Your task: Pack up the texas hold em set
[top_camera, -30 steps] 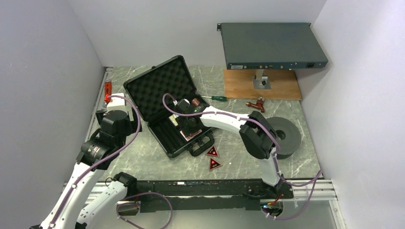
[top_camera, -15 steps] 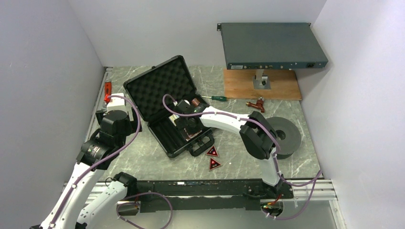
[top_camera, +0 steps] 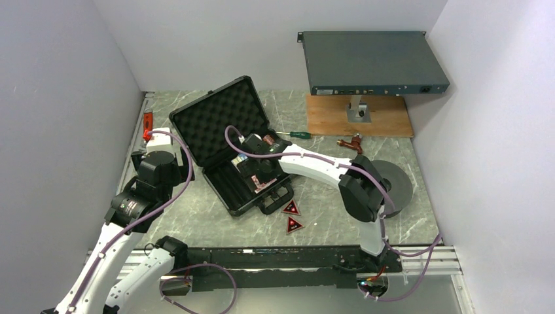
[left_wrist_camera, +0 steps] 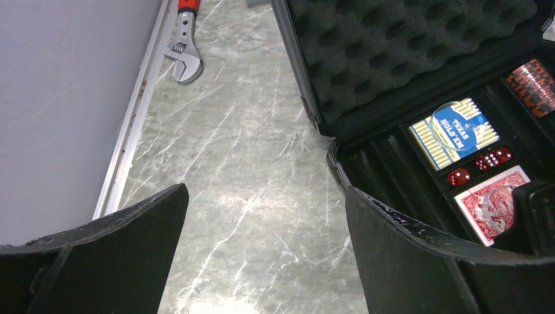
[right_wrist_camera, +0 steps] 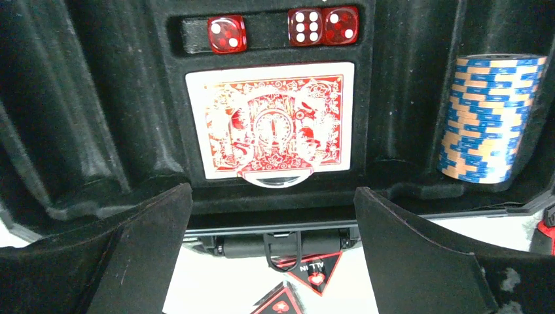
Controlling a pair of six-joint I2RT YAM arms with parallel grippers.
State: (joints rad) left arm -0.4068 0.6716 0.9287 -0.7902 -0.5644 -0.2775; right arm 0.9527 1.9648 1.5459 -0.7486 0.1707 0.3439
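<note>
Right wrist view: R gripper has its jaws spread wide and pinches nothing. It hangs over the red deck, which lies flat in its pocket of the briefcase. Three red dice sit in the slot beyond, w/ a blue-orange chip roll in the channel beside.

I'd say the deck's placed, so my step is a clean exit. I'd lift straight up w/ no wrist twist, fingers clear of the pocket walls. Then I'd go for the two triangular tokens on the table, just outside the briefcase's handle edge.

The briefcase lies open mid-table, lid tipped back. L gripper is also spread and empty, over bare table beside it.

Readable: "ALL IN" on one token, "TEXAS HOLD'EM" on the blue deck.
</note>
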